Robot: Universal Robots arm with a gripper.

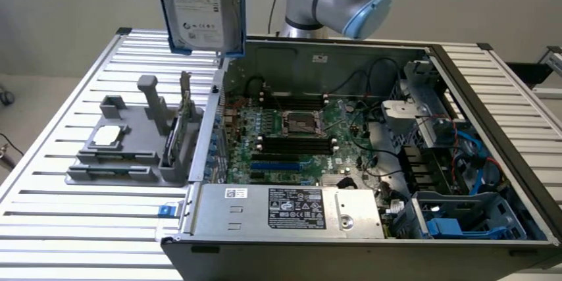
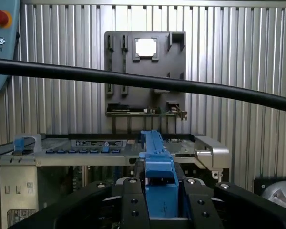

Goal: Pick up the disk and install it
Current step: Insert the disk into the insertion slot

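**Disk (image 1: 204, 8) clamped and held aloft at the case edge**
My pincer (image 2: 159, 202) is closed on the disk's blue carrier. The disk hangs upright above the computer case (image 1: 333, 57), over the wall beside the grey parts stand (image 1: 131, 156). Risk, in my judgement: the narrow edge grip could slip, dropping it onto the motherboard (image 1: 299, 136). The case wall, power supply (image 1: 290, 208) and black cable (image 2: 133, 80) crowd the way.

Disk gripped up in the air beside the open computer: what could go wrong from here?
1. The gripper clamps the disk by its blue carrier, raised upright near the edge of the case; a slip could drop it onto the motherboard or the grey fixture.
2. Loose cables crowd the space beside the blue drive bay, so the disk may snag them going in.
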